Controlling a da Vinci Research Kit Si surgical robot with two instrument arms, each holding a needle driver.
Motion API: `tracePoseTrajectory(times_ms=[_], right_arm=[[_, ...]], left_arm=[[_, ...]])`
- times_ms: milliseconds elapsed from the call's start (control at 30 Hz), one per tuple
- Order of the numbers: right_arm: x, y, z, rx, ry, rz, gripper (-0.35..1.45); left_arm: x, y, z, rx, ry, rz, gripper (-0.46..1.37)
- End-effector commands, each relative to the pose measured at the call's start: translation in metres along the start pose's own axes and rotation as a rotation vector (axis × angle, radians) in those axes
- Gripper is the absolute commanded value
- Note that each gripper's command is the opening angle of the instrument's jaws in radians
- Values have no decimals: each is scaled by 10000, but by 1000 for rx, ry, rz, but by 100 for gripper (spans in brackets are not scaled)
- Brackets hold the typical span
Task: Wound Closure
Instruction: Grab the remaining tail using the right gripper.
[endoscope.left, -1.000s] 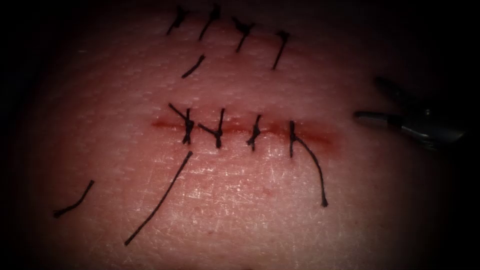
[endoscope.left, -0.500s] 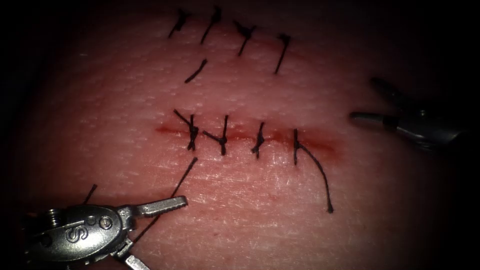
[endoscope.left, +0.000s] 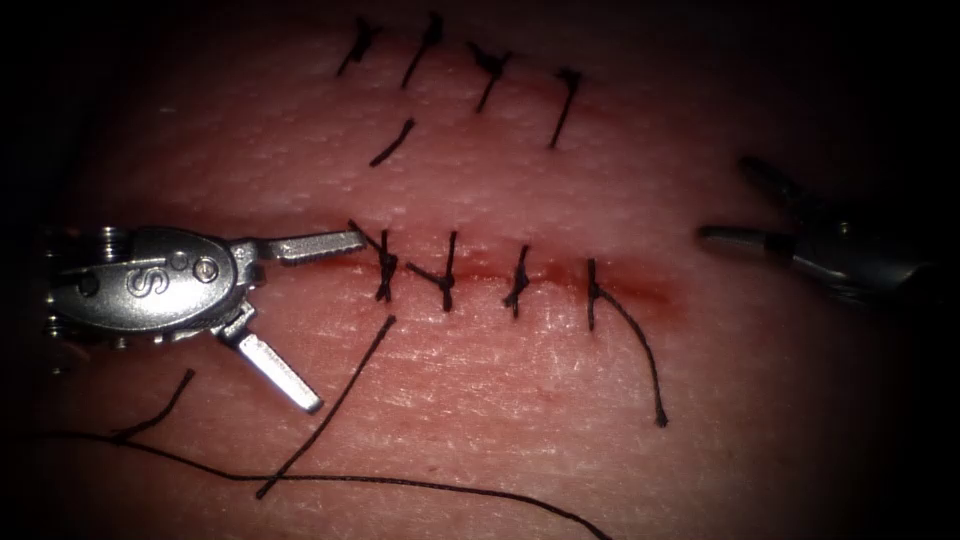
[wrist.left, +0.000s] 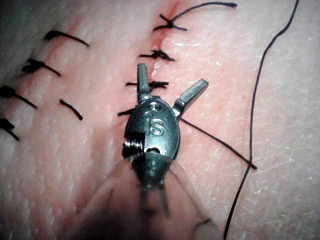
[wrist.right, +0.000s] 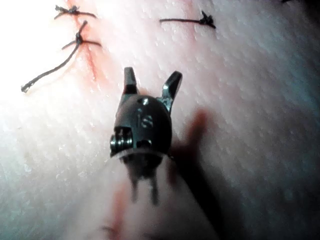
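Tissue (endoscope.left: 500, 400) fills the frame, its cut (endoscope.left: 480, 268) at centre crossed by four stitches (endoscope.left: 445, 270). At left, the left end effector (endoscope.left: 330, 320) is wide open, empty; loose thread (endoscope.left: 400, 482) crosses the lower left. At right, the right end effector (endoscope.left: 735, 205) is open, empty.

Tissue (endoscope.left: 520, 440) bears stitched cut (endoscope.left: 640, 285); loose thread (endoscope.left: 400, 482) (dark) across.

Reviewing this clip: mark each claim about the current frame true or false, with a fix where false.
1. The left tool has its jaws open and holds nothing. True.
2. The right tool grips thread. False: its jaws are open and empty, right of the cut.
3. Four stitches cross the cut. True.
4. The left tool sits at the cut's right end. False: it is at the left end.
5. A long thread lies loose on the tissue. True.
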Motion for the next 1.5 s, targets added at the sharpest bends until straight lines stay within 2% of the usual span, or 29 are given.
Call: tracePoseTrajectory(times_ms=[33, 100, 167, 233, 367, 567, 700, 833, 1133, 1300, 1500], right_arm=[[0, 0, 0, 10, 2, 1, 125], [1, -1, 1, 12, 3, 1, 125], [1, -2, 1, 12, 3, 1, 125], [1, -2, 2, 11, 3, 1, 125], [1, -3, 2, 16, 5, 2, 125], [2, -5, 3, 31, 7, -4, 125], [2, -5, 3, 35, 8, -9, 125], [2, -5, 3, 36, 6, -10, 125], [3, -6, 3, 36, 6, -9, 125], [3, -7, 4, 38, 7, -9, 125], [3, -7, 4, 38, 7, -9, 125]], left_arm=[[2, -1, 0, 23, -10, 22, 31], [7, 2, -3, 29, -14, 43, 30], [12, 5, -8, 29, -17, 61, 36], [21, 5, -11, 45, -25, 100, 26], [39, 9, -10, 53, -37, 144, 25], [56, 41, 12, -17, -150, 240, 41], [66, 61, 28, -10, -182, 289, 47], [75, 73, 45, 30, -205, 333, 51], [73, 82, 95, 100, -251, 415, 60], [63, 90, 129, 126, -293, 522, 70], [49, 97, 141, 115, -340, 544, 92]])
